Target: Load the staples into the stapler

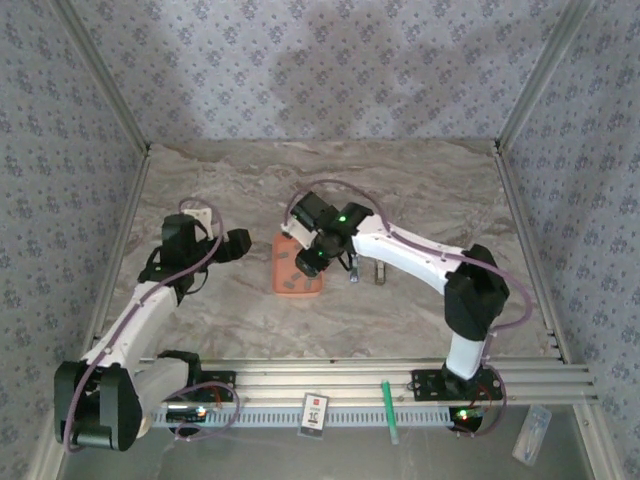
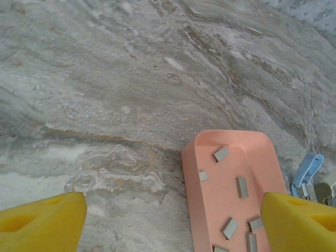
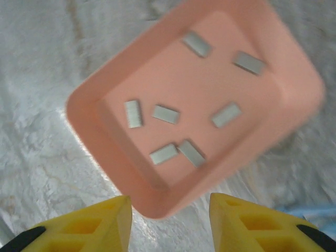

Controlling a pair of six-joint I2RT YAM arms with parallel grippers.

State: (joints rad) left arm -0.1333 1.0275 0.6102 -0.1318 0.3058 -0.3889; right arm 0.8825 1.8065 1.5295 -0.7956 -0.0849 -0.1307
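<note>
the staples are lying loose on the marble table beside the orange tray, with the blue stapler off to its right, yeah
Not quite: the staples lie loose inside the orange tray, not on the marble table beside it; the right wrist view shows this. The blue stapler is off to its right.

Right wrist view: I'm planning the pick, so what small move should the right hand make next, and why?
Probably ease the right hand forward and down over one short grey metal staple strip. Its yellow fingers stand apart with nothing between them, above the nearest corner of the flat orange tray, while the strips lie loose further in.
</note>
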